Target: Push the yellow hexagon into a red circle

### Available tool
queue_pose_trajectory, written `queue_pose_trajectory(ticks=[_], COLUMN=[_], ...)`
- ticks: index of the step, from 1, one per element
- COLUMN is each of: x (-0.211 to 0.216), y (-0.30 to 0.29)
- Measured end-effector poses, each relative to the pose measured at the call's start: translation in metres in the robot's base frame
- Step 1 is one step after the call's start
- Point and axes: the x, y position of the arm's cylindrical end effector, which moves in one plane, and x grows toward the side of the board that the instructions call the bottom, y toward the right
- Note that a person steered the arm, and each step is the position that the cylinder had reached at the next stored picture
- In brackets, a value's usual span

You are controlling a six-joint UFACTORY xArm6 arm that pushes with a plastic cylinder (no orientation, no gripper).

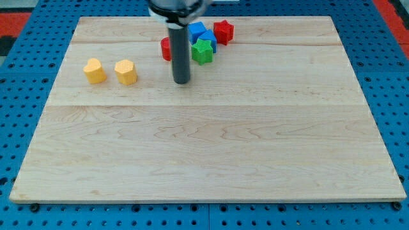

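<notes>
Strictly no pincer on this arm, so nothing to call wide, narrow or holding; only a straight dark rod ending in my tip (182, 82), resting on the pale wooden surface (211, 147) and touching no block.

Just up and to the view's left of my tip, partly hidden behind the rod: the red circle (165, 48), the target. Close on the rod's other side, toward the view's top right, a tight cluster: a green star-shaped block (203, 52), blue blocks (198, 32) of unclear shape pressed behind it, and a red star-shaped block (223, 31) at the far end. Probably bunched there simply as bystanders, though awkwardly close to the target.

Well apart, to the view's left of my tip: the small yellow hexagon (126, 72), the thing to be moved, lying free on the surface. Just beside it, further left and not touching, a second yellow block (95, 70), rounder, perhaps heart-like.

Standing right of the hexagon and below the circle, so on the wrong side for the push; likely needs to pass round to the hexagon's left and slightly below, then drive it right and upward.

Counted: two yellow, two red, one green, and blue either one or two, too merged to settle.
</notes>
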Motion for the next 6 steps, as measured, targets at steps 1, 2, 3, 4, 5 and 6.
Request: queue_pose_trajectory(ticks=[1, 2, 3, 4, 5, 6], x=[-0.041, -0.034, 0.049, 0.048, 0.015, -0.018], y=[0.017, 0.043, -0.02, -0.117, -0.107, -0.063])
